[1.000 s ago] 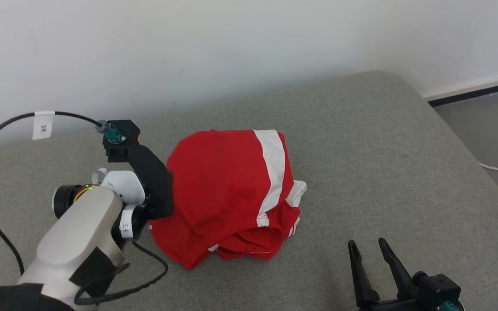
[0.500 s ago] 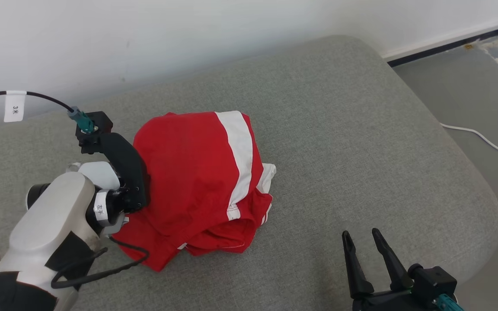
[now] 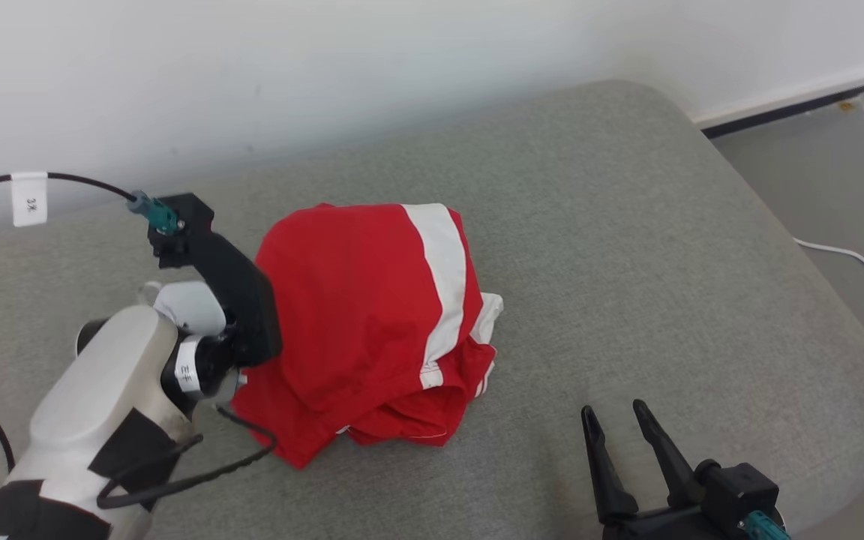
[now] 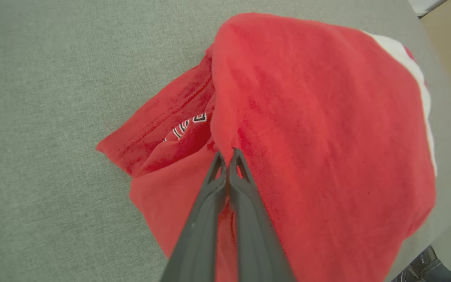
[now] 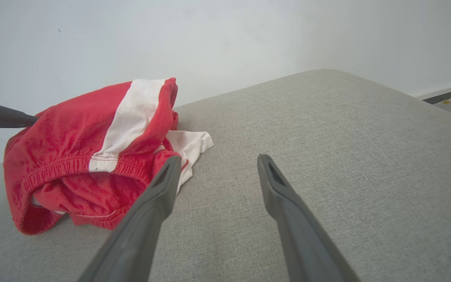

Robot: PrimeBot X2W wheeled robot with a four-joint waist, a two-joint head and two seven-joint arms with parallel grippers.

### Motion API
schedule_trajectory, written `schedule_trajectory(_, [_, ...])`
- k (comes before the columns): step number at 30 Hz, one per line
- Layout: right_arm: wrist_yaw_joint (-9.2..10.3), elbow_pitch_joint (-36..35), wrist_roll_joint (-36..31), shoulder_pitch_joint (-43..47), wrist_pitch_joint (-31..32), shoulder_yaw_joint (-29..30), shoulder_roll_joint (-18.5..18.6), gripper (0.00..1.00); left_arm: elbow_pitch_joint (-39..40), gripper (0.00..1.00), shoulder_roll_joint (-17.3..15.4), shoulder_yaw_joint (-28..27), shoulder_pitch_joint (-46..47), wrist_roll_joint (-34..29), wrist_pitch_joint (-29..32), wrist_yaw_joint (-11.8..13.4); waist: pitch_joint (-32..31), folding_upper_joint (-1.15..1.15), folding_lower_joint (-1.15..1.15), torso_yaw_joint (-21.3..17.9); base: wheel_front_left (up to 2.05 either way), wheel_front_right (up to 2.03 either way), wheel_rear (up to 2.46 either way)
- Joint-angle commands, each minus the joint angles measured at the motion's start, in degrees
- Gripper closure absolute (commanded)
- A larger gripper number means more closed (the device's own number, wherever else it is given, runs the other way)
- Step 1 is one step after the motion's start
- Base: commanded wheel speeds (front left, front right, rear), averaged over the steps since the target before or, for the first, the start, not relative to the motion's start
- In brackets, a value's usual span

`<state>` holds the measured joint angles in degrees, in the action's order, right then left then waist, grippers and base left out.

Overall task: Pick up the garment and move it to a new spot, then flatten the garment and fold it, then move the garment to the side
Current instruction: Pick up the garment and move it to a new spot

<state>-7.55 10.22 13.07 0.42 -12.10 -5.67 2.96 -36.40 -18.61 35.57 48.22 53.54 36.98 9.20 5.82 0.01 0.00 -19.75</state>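
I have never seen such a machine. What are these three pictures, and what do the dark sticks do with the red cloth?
This is a two-armed robot. The picture showing both arms comes from a camera on its head; the other two come from cameras on its wrists, looking along each pincer. A red garment with a white stripe lies crumpled on a grey table. The left pincer is shut, pinching a fold of that cloth. The right pincer is open and holds nothing, clear of the garment.
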Motion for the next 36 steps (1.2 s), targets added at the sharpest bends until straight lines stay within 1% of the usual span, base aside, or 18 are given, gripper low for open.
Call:
schedule_trajectory(1, [0.12,-0.11,-0.45,0.82,0.24,-0.33,-0.16,0.00,0.73,1.00,-0.03,-0.45,0.86,-0.01,-1.00,-0.67,-1.43,-0.01,0.00,1.64,0.00,0.00,0.00])
schedule_trajectory(4, [0.12,-0.48,-0.16,1.28,0.51,-1.44,-0.15,0.00,3.67,1.00,0.04,-2.21,1.92,2.86,-0.42,-3.35,-2.72,-0.01,0.00,3.24,0.00,0.00,0.00])
schedule_trajectory(5, [0.12,-0.67,0.01,1.47,0.55,-1.51,-0.15,0.00,5.09,1.00,-0.46,-2.53,2.78,3.11,0.11,-4.10,-3.04,-0.01,0.00,4.07,0.00,0.00,0.00])
schedule_trajectory(7, [0.12,-0.77,0.23,1.90,0.63,-1.92,-0.12,0.00,7.97,1.00,-2.20,-2.80,4.33,2.92,1.10,-4.94,-3.85,-0.01,0.00,5.76,0.00,0.00,0.00])
schedule_trajectory(9, [0.12,-0.47,0.55,2.49,0.62,-1.94,-0.16,0.00,10.77,1.00,-3.06,-3.19,5.65,3.03,1.68,-5.24,-5.09,-0.01,0.00,7.62,0.00,0.00,0.00])
schedule_trajectory(13, [0.12,-0.33,1.27,3.08,0.47,-2.64,-0.12,0.00,15.21,1.00,-4.85,-4.83,8.75,2.66,2.16,-3.82,-6.53,-0.01,0.00,11.05,0.00,0.00,0.00])
schedule_trajectory(18, [0.12,0.05,1.79,3.20,0.25,-4.03,-0.12,0.00,17.16,1.00,-6.35,-5.84,11.26,1.25,1.56,-2.49,-7.60,-0.01,0.00,15.14,0.00,0.00,0.00])
schedule_trajectory(24, [0.12,0.31,2.66,2.76,-0.34,-5.40,-0.15,0.00,16.31,1.00,-8.84,-6.87,13.43,-0.89,-0.46,-1.53,-7.76,-0.01,0.00,19.05,0.00,0.00,0.00])
schedule_trajectory(29, [0.12,0.02,3.26,3.64,-0.62,-6.95,-0.11,0.00,14.55,1.00,-11.31,-6.69,15.01,-3.95,-2.49,-0.71,-7.02,-0.01,0.00,23.49,0.00,0.00,0.00])
schedule_trajectory(30, [0.12,0.02,3.26,3.64,-0.62,-6.95,-0.11,0.00,14.55,1.00,-11.31,-6.69,15.01,-3.95,-2.49,-0.71,-7.02,-0.01,0.00,23.49,0.00,0.00,0.00])
schedule_trajectory(36, [0.12,-1.25,2.68,2.81,-0.16,-7.84,-0.11,0.00,12.19,1.00,-13.78,-6.74,14.90,-6.93,-5.48,-0.14,-4.25,-0.01,0.00,29.04,0.00,0.00,0.00])
